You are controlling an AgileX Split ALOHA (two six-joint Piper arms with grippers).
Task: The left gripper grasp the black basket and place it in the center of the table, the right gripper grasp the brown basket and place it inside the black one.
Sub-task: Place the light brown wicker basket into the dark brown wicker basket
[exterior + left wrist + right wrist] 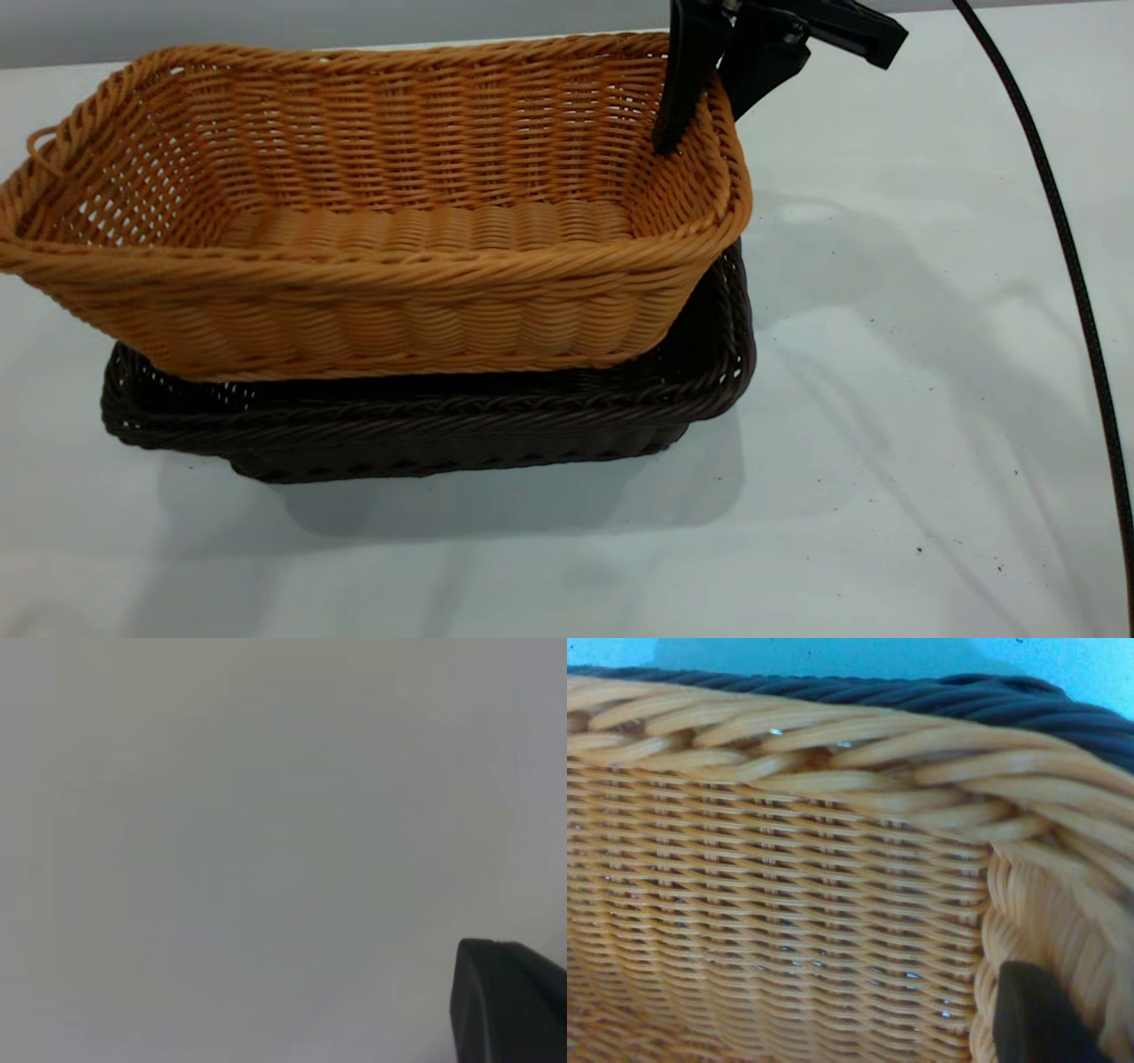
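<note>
The brown basket (381, 301) is held tilted just above the black basket (443, 425), its left end sticking out past the black rim. The black basket stands on the table (886, 399), mid-table in the exterior view. My right gripper (702, 128) is shut on the brown basket's far right corner, one finger inside the rim and one outside. The right wrist view shows the brown basket's weave (788, 904), the black basket's rim (992, 695) behind it, and one dark fingertip (1036, 1019) against the corner. The left wrist view shows only bare table (221, 833) and part of the left gripper's dark fingertip (505, 1001).
A black cable (1076, 266) runs down the right side of the table. Small dark specks lie on the tabletop near the front right. Open table surface lies in front of and to the right of the baskets.
</note>
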